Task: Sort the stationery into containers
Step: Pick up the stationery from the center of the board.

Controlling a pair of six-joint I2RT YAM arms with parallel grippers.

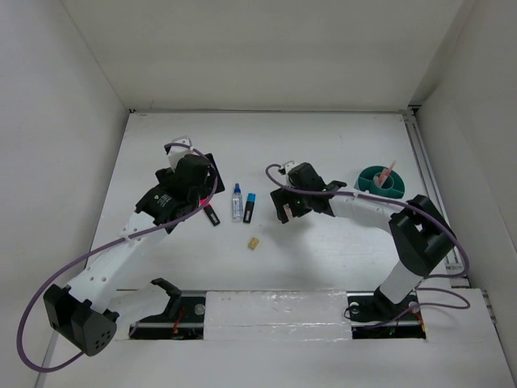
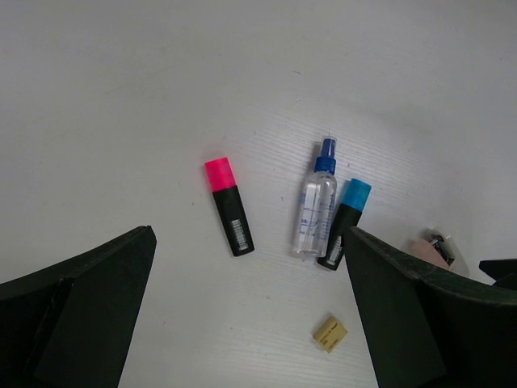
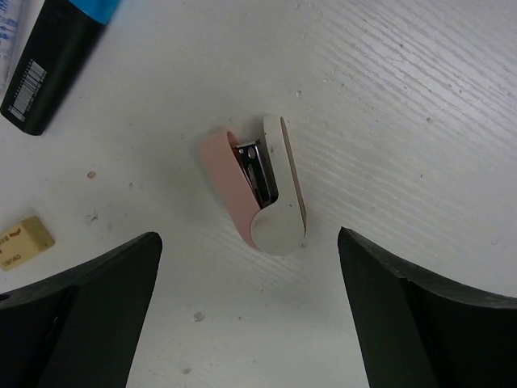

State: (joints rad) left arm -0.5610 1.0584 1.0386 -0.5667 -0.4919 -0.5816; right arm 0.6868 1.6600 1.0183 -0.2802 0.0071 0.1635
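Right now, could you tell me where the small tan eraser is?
Top view: the eraser lies centrally on the table, just nearer the near edge than the blue-capped marker and bottle.

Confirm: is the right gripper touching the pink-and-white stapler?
Apart. The right wrist view shows the stapler lying on the table between the open fingers of the right gripper, with bare table on both sides.

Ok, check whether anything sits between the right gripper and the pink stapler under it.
Nothing visible does. The right gripper hangs open directly over the pink stapler, which lies uncovered between the lines of the two fingers. The blue-capped marker and the tan piece lie off to one side, apart from the stapler.
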